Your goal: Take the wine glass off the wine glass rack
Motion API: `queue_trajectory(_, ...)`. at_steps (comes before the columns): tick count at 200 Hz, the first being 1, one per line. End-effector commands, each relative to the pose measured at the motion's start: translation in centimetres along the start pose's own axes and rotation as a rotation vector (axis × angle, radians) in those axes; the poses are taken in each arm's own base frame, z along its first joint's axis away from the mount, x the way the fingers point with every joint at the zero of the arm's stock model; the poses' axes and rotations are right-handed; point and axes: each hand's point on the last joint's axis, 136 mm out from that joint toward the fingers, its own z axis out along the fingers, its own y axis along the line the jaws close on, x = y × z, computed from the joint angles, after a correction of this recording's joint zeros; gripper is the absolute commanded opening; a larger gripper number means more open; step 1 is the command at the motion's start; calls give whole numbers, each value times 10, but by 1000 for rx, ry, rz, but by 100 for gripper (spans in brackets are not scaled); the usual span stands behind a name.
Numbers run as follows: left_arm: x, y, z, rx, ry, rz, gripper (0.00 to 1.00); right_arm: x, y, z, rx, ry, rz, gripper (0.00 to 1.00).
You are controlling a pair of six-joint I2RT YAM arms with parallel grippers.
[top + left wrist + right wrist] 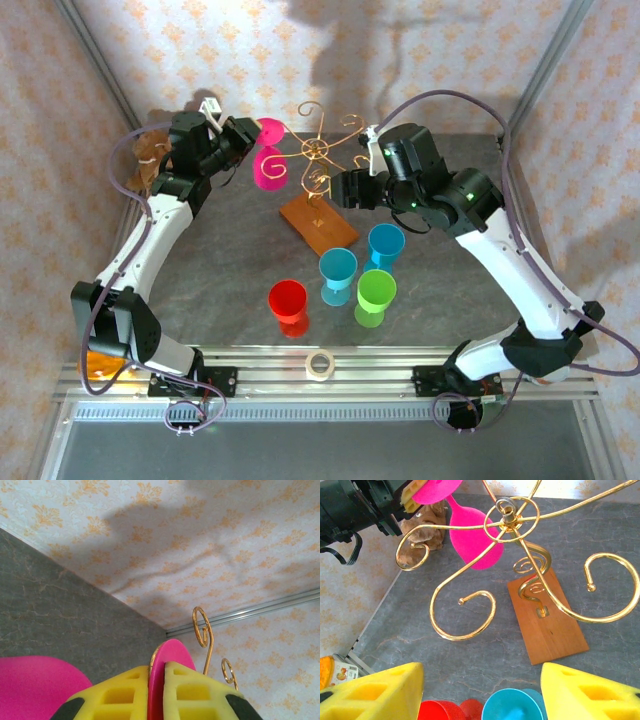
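Note:
The pink wine glass (268,168) hangs bowl-down from a back-left arm of the wine glass rack (318,150), a gold wire stand on a wooden base (318,222). My left gripper (245,135) is shut on the glass's round pink foot (170,652), its yellow pads (192,690) on either side of the disc. A gold wire runs along the disc's left face. The pink bowl (35,685) shows at lower left. My right gripper (345,188) hovers open to the right of the rack, yellow fingers (375,695) wide apart above the table. From there I see the glass (472,535) and the rack hub (507,515).
Red (288,300), green (376,295) and two blue (338,270) plastic glasses stand in front of the rack base. A tape roll (320,365) lies on the front rail. A brown object (150,150) sits at the back left corner. Patterned walls close in the back and sides.

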Motion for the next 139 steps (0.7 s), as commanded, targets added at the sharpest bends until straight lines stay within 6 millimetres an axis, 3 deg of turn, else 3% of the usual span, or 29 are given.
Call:
queue_trajectory(1, -4, -15, 1, 40, -8, 32, 5, -5, -2, -5, 13, -13, -14, 64)
queue_trajectory(37, -5, -15, 2, 42, -9, 24, 6, -6, 0, -3, 7, -9, -15, 64)
queue_trajectory(88, -6, -12, 0, 31, -23, 18, 23, -6, 1, -2, 4, -4, -14, 64)
queue_trajectory(139, -9, -12, -3, 27, -41, 23, 23, -6, 2, 0, -2, 1, -14, 64)
